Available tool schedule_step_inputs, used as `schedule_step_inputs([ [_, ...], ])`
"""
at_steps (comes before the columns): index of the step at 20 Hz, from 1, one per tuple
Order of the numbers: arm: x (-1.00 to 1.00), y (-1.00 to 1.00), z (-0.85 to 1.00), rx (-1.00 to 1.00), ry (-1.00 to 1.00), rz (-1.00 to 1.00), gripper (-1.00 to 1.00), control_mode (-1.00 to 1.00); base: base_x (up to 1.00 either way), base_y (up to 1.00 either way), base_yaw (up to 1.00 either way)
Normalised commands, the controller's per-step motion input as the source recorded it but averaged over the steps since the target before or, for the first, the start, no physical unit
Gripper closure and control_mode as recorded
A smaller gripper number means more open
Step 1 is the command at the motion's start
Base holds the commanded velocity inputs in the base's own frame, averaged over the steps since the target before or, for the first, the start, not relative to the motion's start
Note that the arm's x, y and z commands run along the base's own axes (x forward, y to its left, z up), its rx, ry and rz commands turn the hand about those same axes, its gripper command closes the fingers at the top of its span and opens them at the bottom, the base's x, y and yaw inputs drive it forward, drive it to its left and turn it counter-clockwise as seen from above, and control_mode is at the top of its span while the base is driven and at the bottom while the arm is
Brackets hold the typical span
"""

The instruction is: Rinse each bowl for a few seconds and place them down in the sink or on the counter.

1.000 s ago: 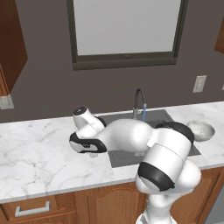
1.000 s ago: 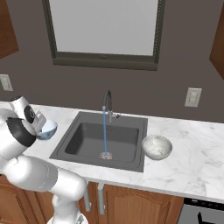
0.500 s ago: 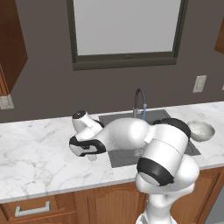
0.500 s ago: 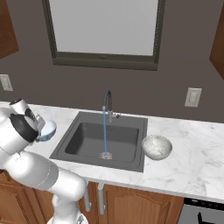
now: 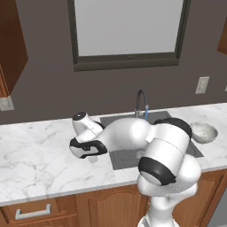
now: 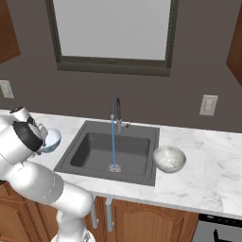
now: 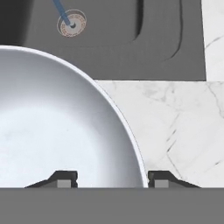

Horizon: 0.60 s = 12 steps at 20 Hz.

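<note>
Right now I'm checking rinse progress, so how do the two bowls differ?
The blue bowl sits on the counter left of the sink, right at the gripper; the speckled bowl stands alone on the sink's right. The blue one is glossy light blue with a plain white inside, the other grey-white and stone-like. Both are small, round, upright and outside the water stream.

the light blue bowl (image 6: pixel 51 141) sits on the counter (image 6: pixel 208 175) just off the sink's (image 6: pixel 94 150) left edge, blocking that strip. the speckled bowl (image 6: pixel 169 159) stands by the sink's right edge. the gooseneck faucet (image 6: pixel 116 112) and its water stream (image 6: pixel 113 144) bar the basin's back middle. the counter's far right end and front left lie open.
</note>
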Motion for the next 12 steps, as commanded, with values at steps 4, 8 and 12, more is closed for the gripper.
schedule_step_inputs([
  [4,-0.05,0.0,0.12,0.0,-0.06,-0.02,-1.0,-1.0,0.0,0.0,0.0],
  [8,-0.11,0.04,0.28,0.0,-0.09,-0.02,-1.0,-1.0,0.0,0.0,0.0],
  [12,-0.08,0.05,0.31,0.0,-0.09,-0.02,-1.0,-1.0,0.0,0.0,0.0],
])
